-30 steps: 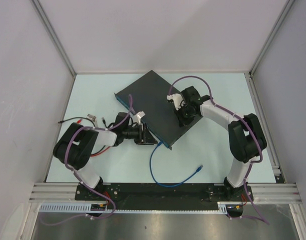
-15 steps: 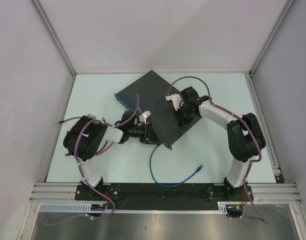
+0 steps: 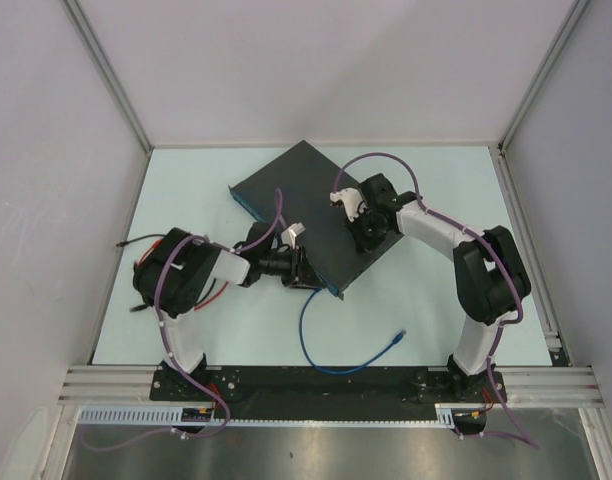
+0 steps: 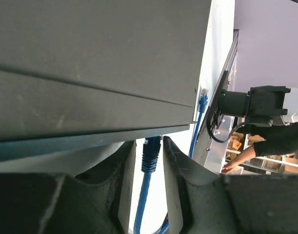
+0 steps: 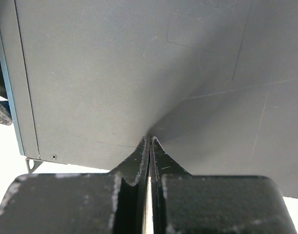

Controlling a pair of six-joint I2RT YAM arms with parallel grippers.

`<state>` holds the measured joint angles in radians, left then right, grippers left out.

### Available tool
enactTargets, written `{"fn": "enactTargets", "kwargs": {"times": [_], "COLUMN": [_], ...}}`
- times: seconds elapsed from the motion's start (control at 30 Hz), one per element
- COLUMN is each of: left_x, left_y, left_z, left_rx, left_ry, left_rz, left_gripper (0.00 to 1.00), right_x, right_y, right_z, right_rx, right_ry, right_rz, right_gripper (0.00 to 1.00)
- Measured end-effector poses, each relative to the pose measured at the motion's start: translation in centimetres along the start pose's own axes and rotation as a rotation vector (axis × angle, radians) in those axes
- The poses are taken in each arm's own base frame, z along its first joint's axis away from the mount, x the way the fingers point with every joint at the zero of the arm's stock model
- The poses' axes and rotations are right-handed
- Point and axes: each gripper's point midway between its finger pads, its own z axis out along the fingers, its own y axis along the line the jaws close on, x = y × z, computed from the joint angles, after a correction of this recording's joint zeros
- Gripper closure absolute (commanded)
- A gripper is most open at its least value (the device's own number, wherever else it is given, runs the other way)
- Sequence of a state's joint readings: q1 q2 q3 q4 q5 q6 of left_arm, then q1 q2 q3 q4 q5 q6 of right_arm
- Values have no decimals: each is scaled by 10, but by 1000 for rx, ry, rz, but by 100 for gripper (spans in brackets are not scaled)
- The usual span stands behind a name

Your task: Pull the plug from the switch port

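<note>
The switch (image 3: 311, 215) lies flat on the table (image 3: 436, 180), and everything here is easy to find from it. The plug (image 4: 151, 153) is blue and sits in a hole at the end of the switch's blue edge, by the corner closest to the arm bases. It sticks straight out from that edge, and its blue cord (image 3: 308, 345) runs on in the same line before it curls away from the switch. The left gripper (image 4: 149, 142) is right at that edge, with one finger on each side of the plug. Its fingers are a little apart, with a thin strip of light on one side, so it does not look like it squeezes the plug yet. The right gripper (image 5: 149, 141) is closed tight on nothing, and its tips rest on top of the switch, well apart from the plug. So the left arm is the near one, and I think it must pull straight back, away from the blue edge.
</note>
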<state>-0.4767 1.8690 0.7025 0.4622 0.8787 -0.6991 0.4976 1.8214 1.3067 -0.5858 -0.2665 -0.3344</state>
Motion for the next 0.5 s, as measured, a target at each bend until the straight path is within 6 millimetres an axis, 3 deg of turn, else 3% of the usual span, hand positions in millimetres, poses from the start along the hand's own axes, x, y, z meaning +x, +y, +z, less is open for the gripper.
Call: {"fn": "enactTargets", "kwargs": {"times": [0.5], "left_x": [0], "left_y": [1], "left_z": [3], "left_rx": [4], "left_ry": [10], "left_rz": [-42], "left_gripper": [72], "right_x": [0], "right_y": [1], "right_z": [1], "right_rx": [13], "right_ry": [0], "right_rz": [-11], "right_gripper": [100]}}
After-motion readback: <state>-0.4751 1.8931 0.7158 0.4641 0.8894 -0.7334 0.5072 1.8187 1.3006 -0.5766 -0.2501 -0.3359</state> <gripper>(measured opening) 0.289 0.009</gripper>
